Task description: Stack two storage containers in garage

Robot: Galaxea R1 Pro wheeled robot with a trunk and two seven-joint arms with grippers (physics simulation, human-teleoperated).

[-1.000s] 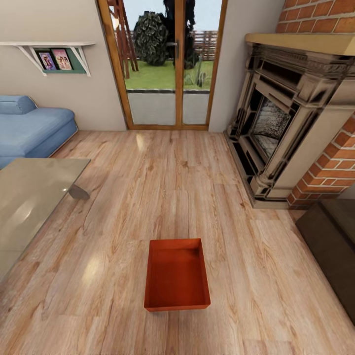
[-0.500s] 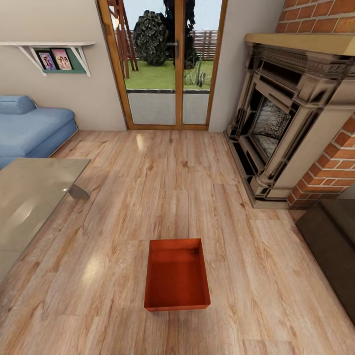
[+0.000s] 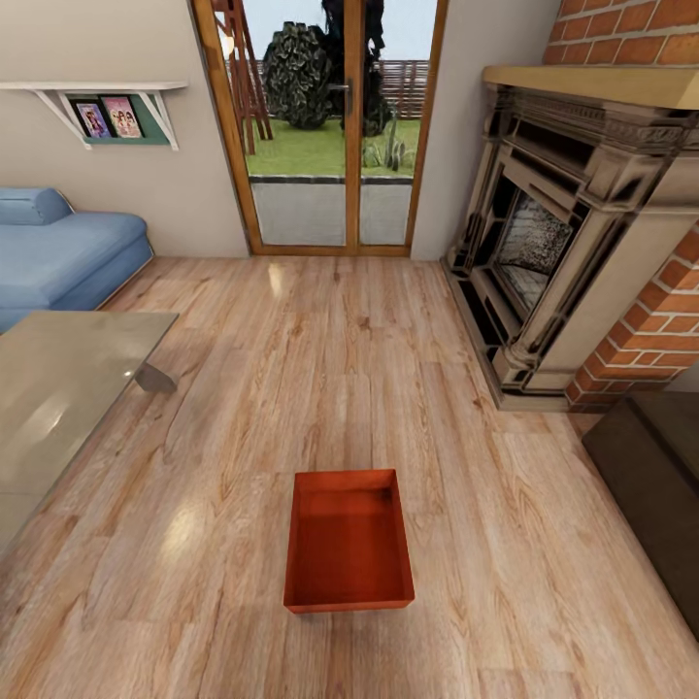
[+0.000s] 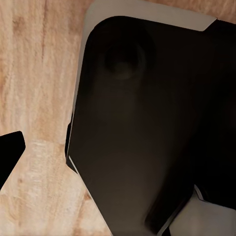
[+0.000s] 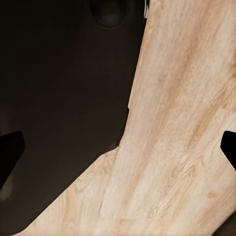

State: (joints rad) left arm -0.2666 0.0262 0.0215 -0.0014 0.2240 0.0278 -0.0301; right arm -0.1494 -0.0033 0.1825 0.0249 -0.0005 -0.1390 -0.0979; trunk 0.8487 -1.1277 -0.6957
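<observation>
One orange-red storage container [image 3: 349,542] sits empty on the light wood-plank floor [image 3: 320,379] of the living room, straight ahead in the head view, well apart from the glass table [image 3: 58,388] and blue sofa [image 3: 63,252] on the left and the brick fireplace [image 3: 573,252] on the right, with the wood-framed glass doors [image 3: 325,126] beyond. Both wrist views look down on plank flooring beside the robot's dark base [image 4: 147,123]. The right pincer [image 5: 118,152] shows dark fingertips [image 5: 10,147] spread wide with nothing between them; the left pincer's [image 4: 10,150] opening cannot be told.
</observation>
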